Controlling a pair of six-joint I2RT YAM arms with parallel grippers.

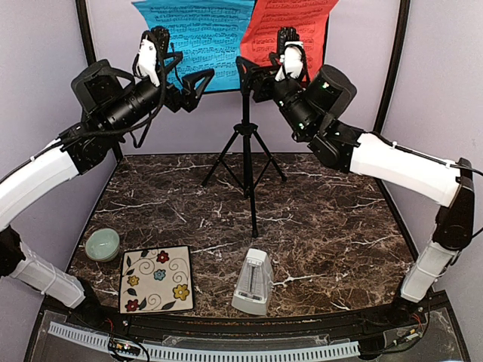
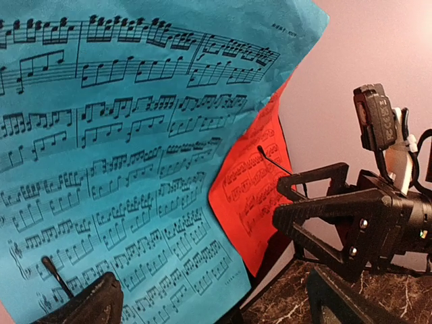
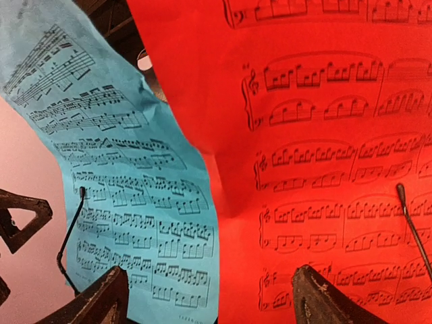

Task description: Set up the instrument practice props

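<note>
Left fingers (image 2: 94,304): spread wide and empty, close to the blue sheet (image 1: 204,34); pulling back could snag its curled edge.
Blue sheet: up on the music stand (image 1: 245,143), overlapping the red sheet (image 1: 302,19); being bowed, it may slide off.
Music stand: upright at the back of the counter (image 1: 339,226); an arm's nudge could topple it.
Metronome (image 1: 253,283): at the counter's front edge, well apart from the stand.
Right fingers (image 3: 324,300): apart, holding nothing, facing the red sheet.
</note>
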